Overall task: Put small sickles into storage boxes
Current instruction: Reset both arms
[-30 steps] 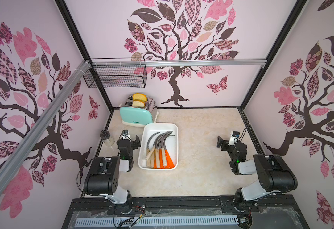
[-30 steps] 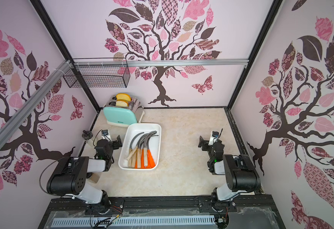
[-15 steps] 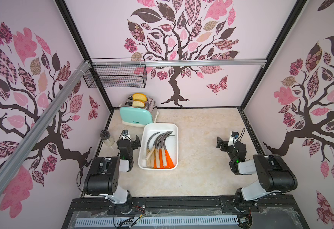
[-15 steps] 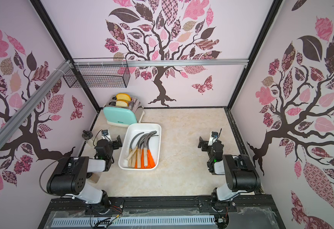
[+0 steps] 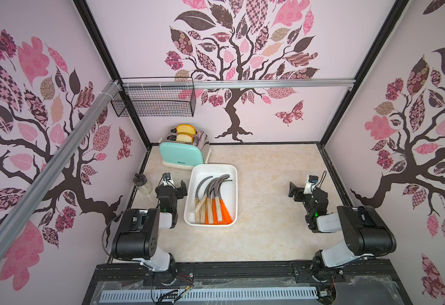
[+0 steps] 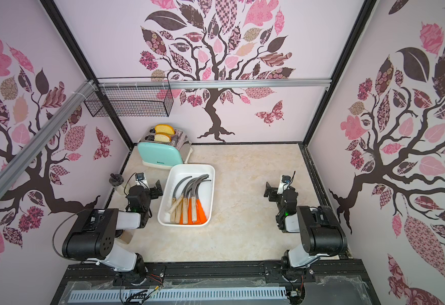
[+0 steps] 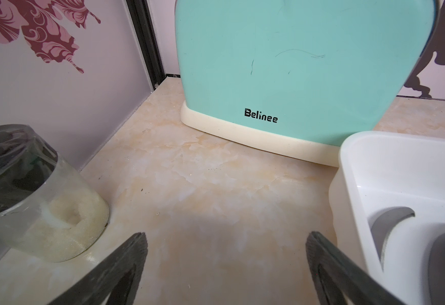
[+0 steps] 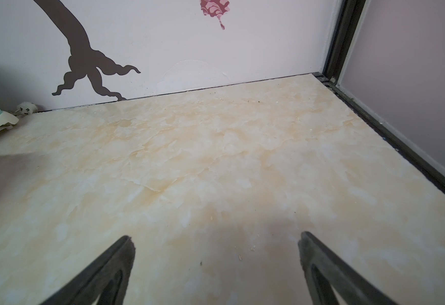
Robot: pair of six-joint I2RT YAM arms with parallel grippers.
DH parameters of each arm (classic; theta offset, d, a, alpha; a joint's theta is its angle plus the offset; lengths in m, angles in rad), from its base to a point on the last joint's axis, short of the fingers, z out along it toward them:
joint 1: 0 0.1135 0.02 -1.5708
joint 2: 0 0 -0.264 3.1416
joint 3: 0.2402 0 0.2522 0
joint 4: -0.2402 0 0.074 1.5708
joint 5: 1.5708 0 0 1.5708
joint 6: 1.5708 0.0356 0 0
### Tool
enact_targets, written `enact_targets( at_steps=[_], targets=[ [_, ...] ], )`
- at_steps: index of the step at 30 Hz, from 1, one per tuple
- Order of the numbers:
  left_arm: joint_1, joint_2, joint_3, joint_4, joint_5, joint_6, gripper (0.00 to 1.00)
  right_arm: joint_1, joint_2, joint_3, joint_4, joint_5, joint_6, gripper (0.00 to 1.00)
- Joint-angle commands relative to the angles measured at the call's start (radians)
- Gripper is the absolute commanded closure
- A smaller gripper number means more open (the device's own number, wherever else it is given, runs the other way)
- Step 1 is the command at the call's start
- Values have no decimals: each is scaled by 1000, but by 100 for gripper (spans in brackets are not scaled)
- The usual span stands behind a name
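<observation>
since the small sickles [image 5: 210,200] lie bundled in the white storage box [image 5: 230,194], blades toward the toaster [image 5: 181,155] and handles the other way, the task looks done, though overlap makes their count hard to tell. left gripper [image 5: 175,182] hangs wide and empty just beside the box; right gripper [image 5: 300,188] wide and empty above the surface [image 8: 216,158], well apart, likely parked clear.

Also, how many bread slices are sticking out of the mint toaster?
2. The rear bread slice stands in the slot nearer the back wall, and the front bread slice stands in the slot nearer the robot, both in the toaster. None looks hidden.
</observation>
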Motion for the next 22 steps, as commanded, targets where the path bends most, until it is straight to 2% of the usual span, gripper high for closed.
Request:
enact_targets(
  at_steps=[1, 22],
  targets=[
    [-1, 3, 10, -2, 8, 6, 2, 9, -7, 28, -9, 12, -9, 0],
    [-1, 3, 10, -2, 9, 6, 2, 29, -4, 43, -33, 50, -24, 0]
  ],
)
